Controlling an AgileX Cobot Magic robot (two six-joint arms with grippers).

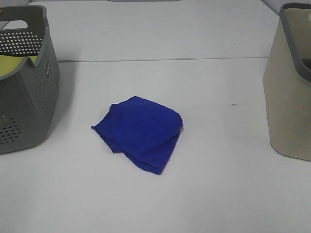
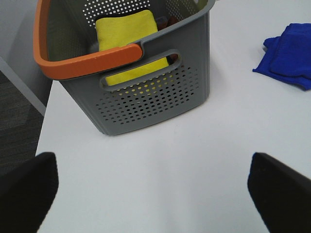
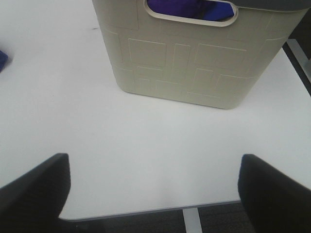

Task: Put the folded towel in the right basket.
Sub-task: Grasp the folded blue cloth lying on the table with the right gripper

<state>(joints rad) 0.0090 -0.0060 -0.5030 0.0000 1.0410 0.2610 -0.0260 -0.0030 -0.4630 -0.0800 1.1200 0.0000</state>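
A folded blue towel lies on the white table, near the middle. It also shows in the left wrist view, and a sliver of it shows at the edge of the right wrist view. The beige right basket stands at the table's right edge; the right wrist view shows its wall with something blue-purple visible through the handle slot. My left gripper is open and empty over the table's left side. My right gripper is open and empty in front of the beige basket. Neither gripper appears in the exterior high view.
A grey perforated basket with an orange handle stands at the left and holds a yellow cloth. The table's near edge runs close under the right gripper. A seam crosses the table at the back.
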